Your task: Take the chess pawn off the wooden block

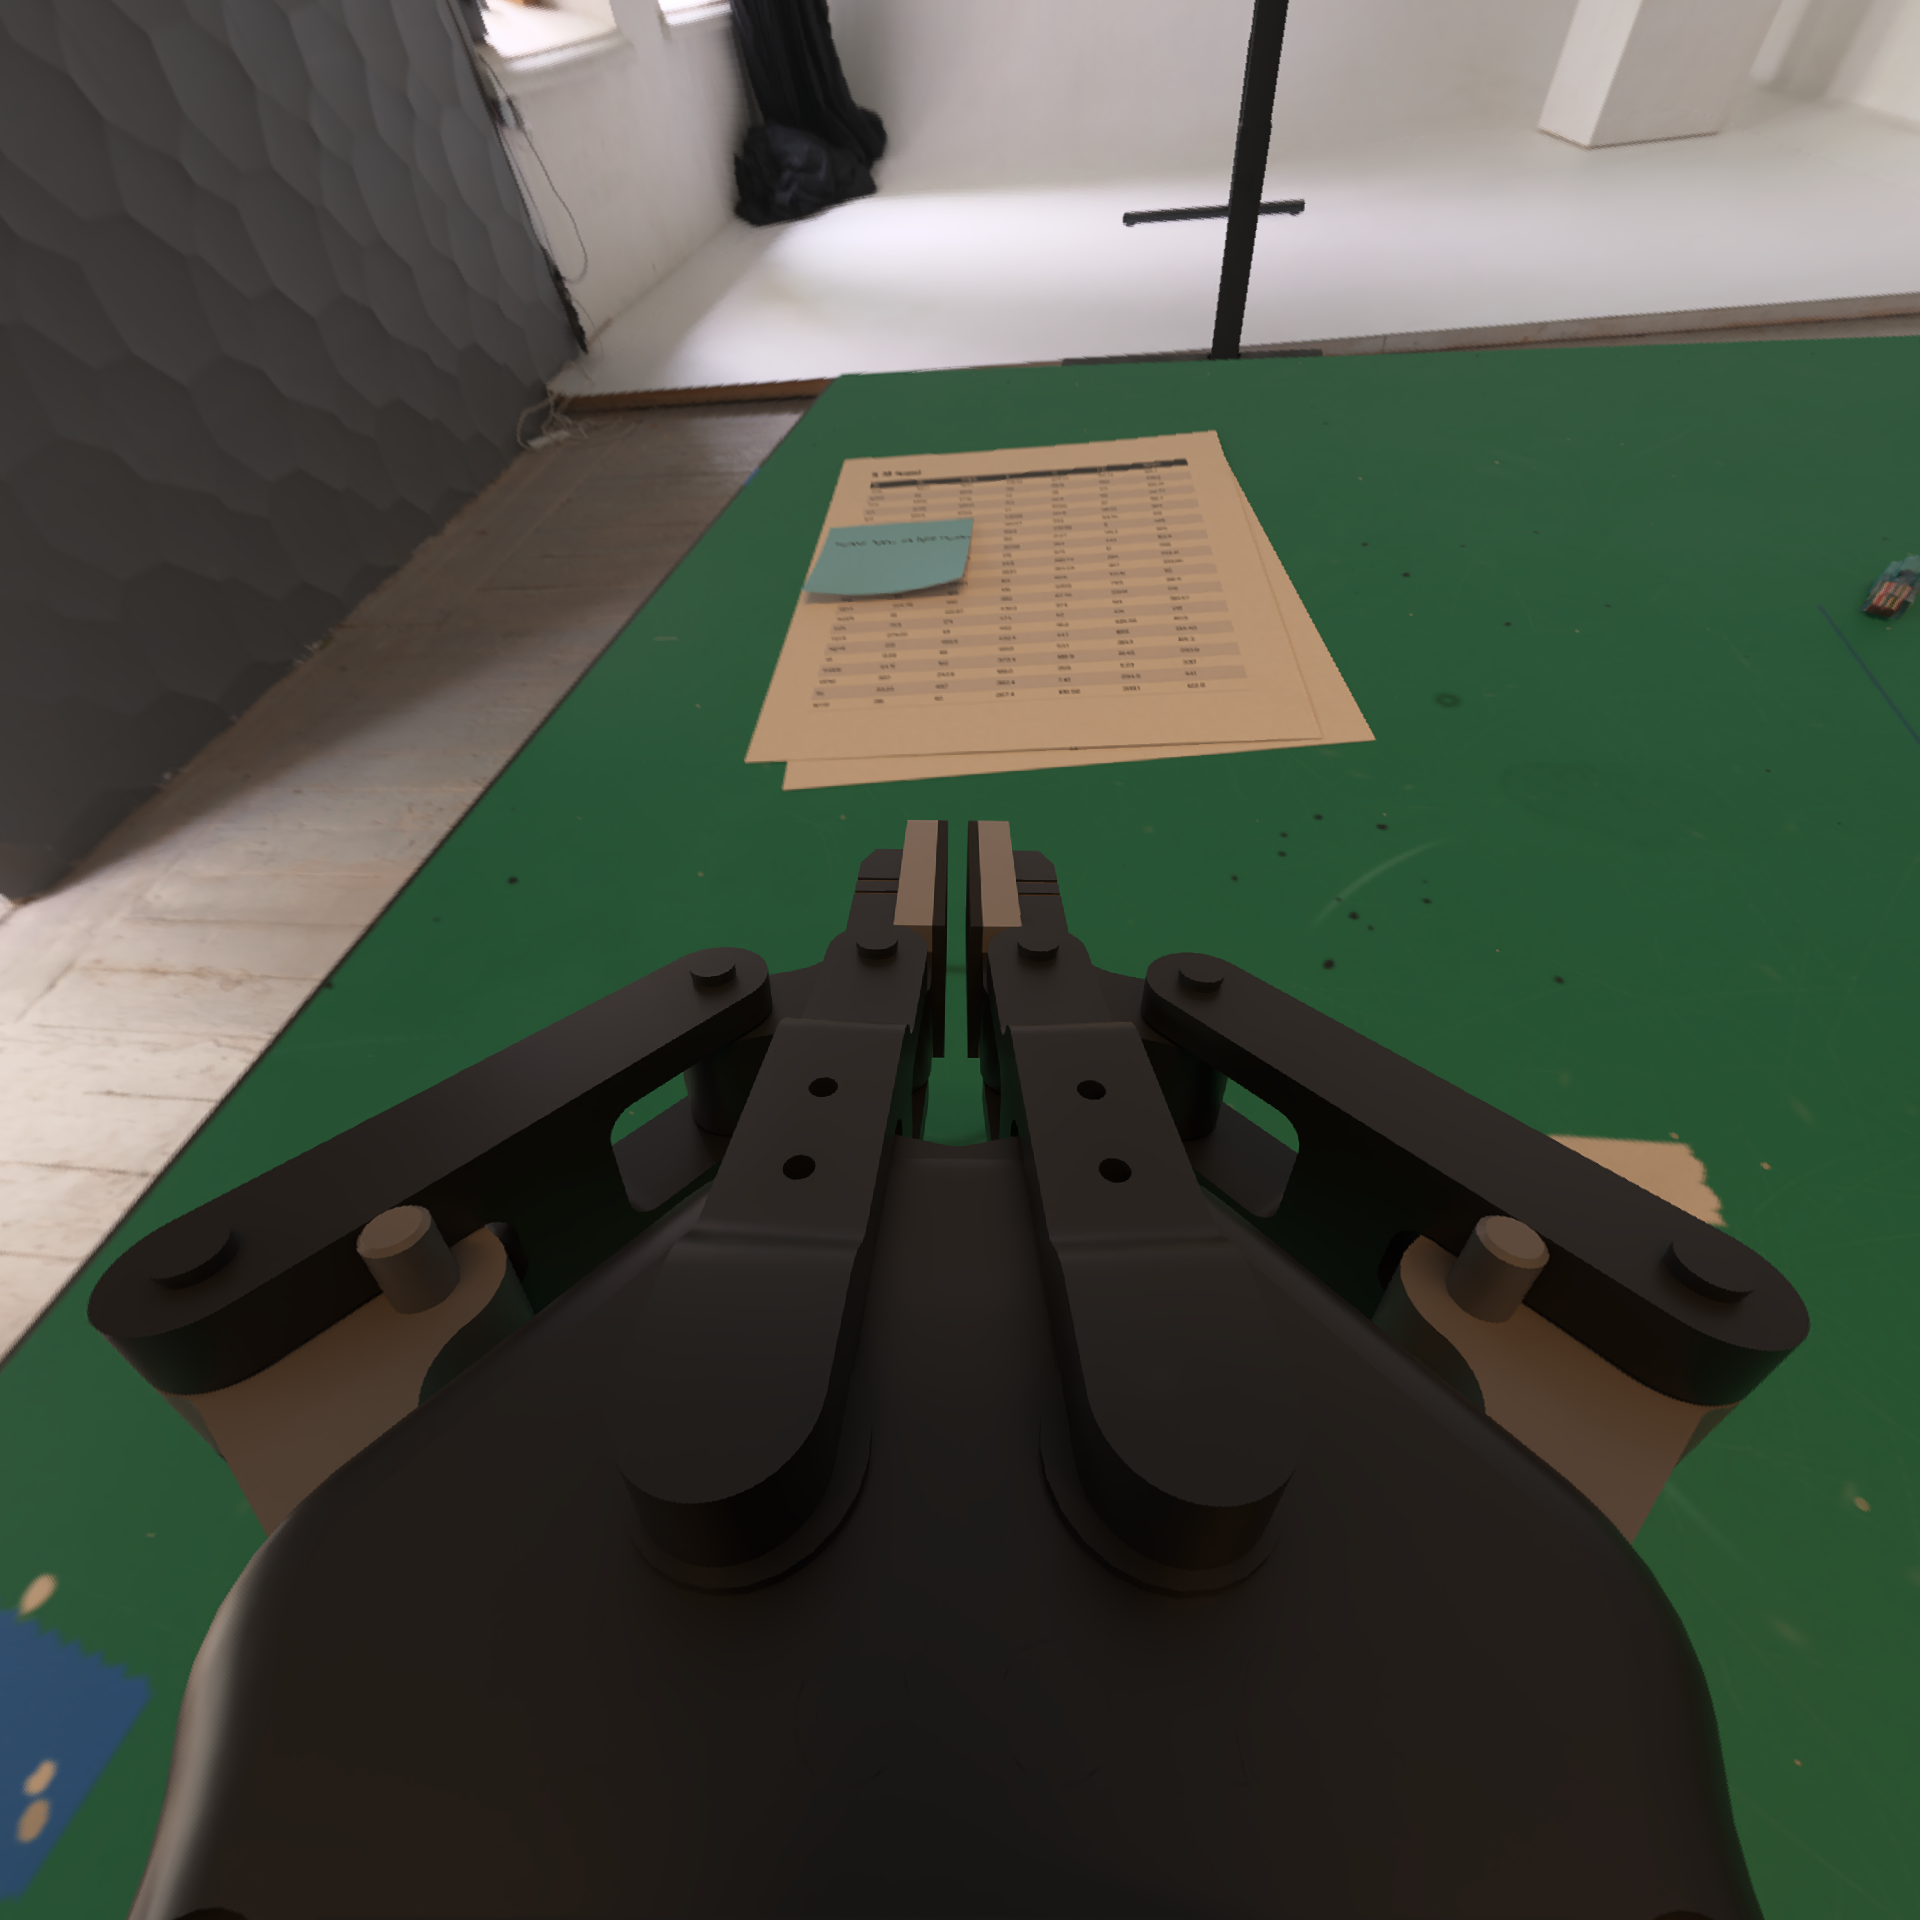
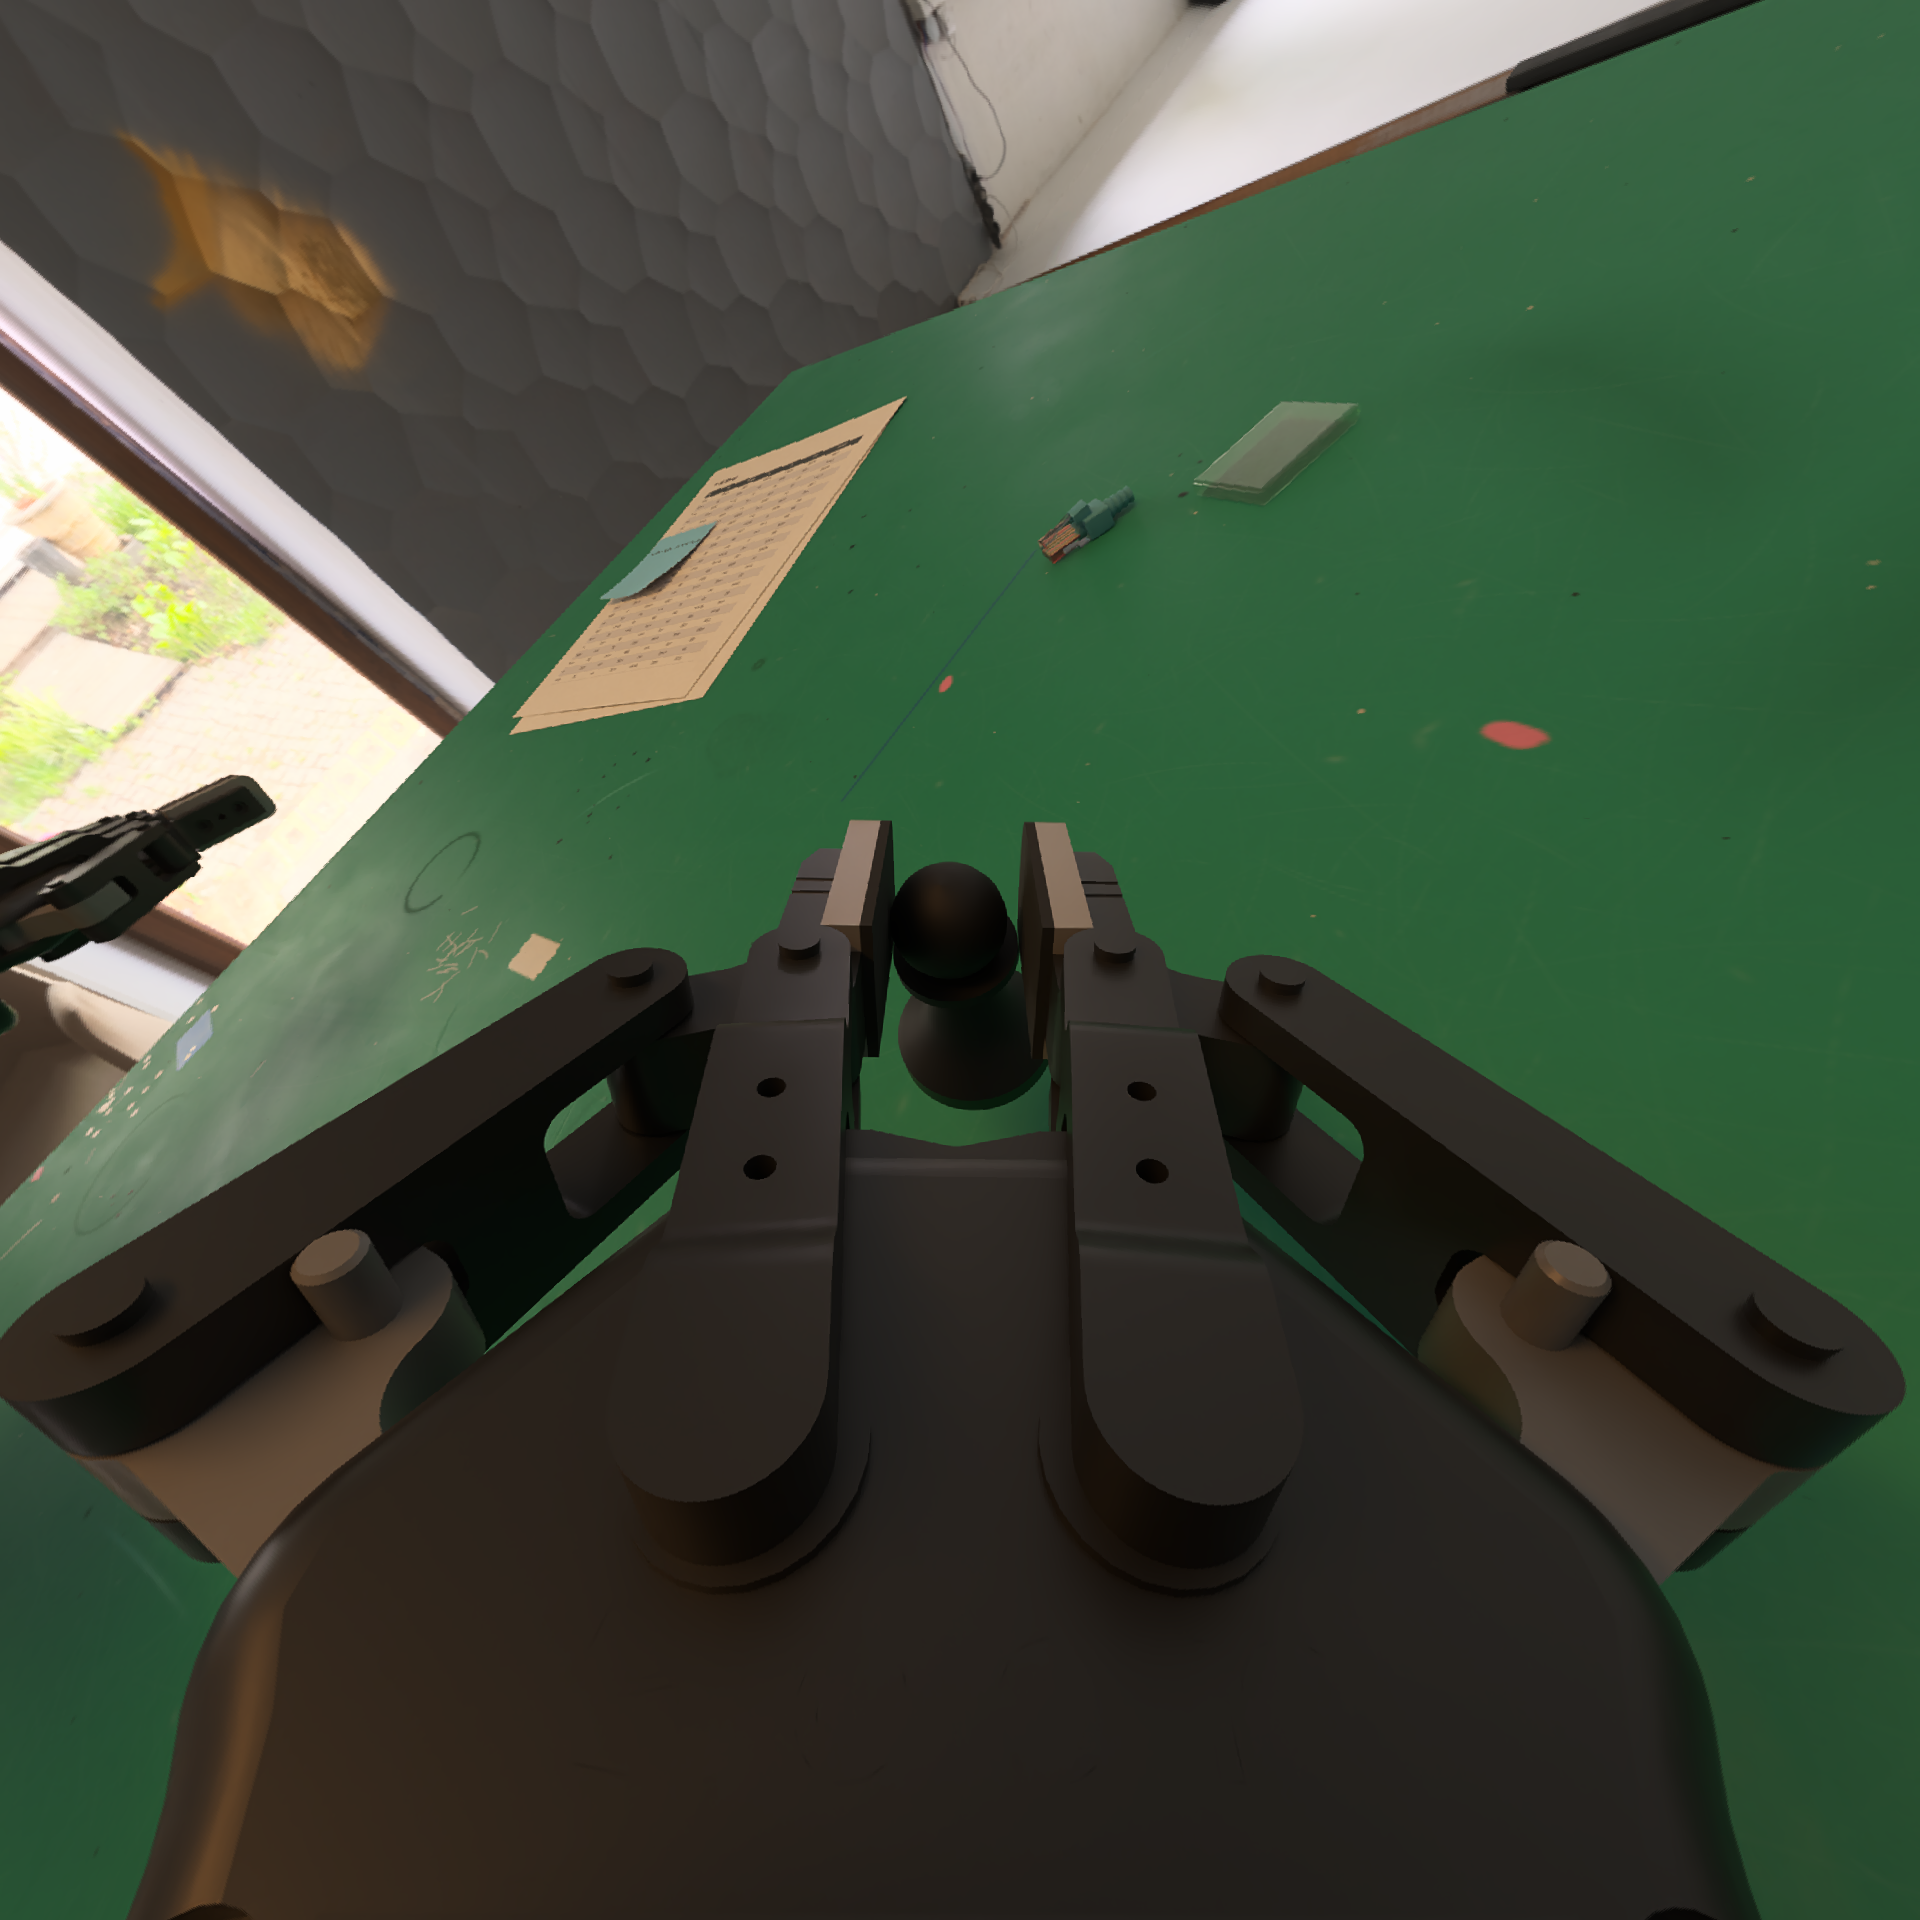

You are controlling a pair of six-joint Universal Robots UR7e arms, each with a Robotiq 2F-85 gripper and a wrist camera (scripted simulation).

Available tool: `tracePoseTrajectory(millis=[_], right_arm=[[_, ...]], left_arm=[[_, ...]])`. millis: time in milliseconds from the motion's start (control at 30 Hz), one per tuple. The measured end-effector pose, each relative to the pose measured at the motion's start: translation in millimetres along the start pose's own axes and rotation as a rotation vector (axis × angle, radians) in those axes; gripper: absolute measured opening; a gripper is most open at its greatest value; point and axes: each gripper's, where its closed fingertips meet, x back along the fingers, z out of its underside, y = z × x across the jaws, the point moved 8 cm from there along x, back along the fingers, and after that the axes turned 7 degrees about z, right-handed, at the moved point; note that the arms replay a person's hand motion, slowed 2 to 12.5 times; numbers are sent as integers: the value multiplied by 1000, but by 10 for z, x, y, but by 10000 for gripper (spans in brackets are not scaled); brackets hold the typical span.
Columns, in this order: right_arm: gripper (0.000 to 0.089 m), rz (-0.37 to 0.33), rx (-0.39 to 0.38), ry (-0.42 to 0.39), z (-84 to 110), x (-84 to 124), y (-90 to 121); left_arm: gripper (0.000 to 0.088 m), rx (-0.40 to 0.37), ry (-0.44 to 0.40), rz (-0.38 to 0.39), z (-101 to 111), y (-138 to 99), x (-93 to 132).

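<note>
My right gripper (image 2: 956,831) is shut on the round head of a black chess pawn (image 2: 951,925). The pawn's base points down, away from the camera, with green table behind it. No wooden block shows in the right wrist view. My left gripper (image 1: 957,831) is shut with nothing between its pads and hovers over the green table (image 1: 1558,935). A tan, wood-coloured piece (image 1: 1652,1184) shows partly behind the left gripper's right linkage; I cannot tell whether it is the block. The left gripper also shows at the far left of the right wrist view (image 2: 114,862).
A stack of tan printed sheets (image 1: 1049,613) with a teal sticky note (image 1: 894,561) lies ahead of the left gripper, also in the right wrist view (image 2: 707,582). A small teal cable connector (image 2: 1086,525) and a clear flat slab (image 2: 1278,452) lie farther off. The table's left edge (image 1: 582,748) drops to the floor.
</note>
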Motion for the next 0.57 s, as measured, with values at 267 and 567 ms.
tracePoseTrajectory(millis=[267,567], right_arm=[[219,30,30,-20,106,-216,299],[219,-3,2,-24,159,-556,694]], left_arm=[[33,-51,-48,-27,-163,92,95],[27,-19,-79,-66,-334,236,218]])
